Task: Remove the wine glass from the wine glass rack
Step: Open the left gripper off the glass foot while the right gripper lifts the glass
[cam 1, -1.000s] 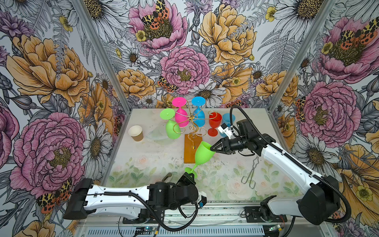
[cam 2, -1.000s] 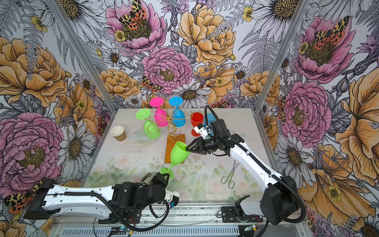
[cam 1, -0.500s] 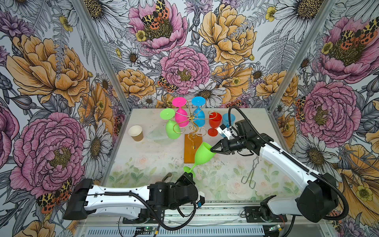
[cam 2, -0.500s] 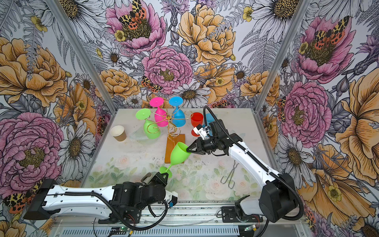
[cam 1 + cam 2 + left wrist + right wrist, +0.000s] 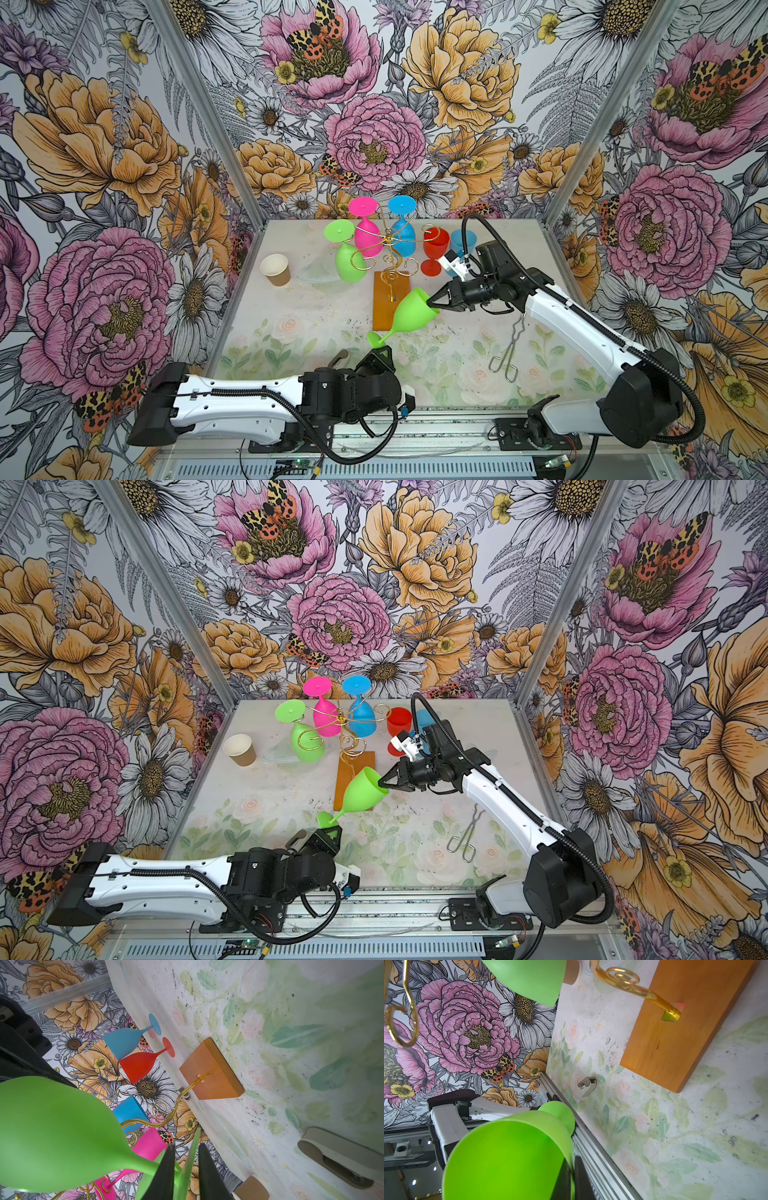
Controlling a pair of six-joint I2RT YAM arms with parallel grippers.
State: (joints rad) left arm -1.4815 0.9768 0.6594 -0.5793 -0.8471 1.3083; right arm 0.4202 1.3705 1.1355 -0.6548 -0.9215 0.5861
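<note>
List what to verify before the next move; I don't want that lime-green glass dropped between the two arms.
1. Right gripper jaws shut on the green wine glass rim: ok.
2. Left gripper jaws not clamping the glass foot: ok, slightly apart around it, a gap showing in the left wrist view.
3. Glass free of the wine glass rack scrolls: ok.
4. Glass upright: not ok, tilted, foot lowest.
5. Red wine glass and tongs apart from the held glass: ok.
</note>
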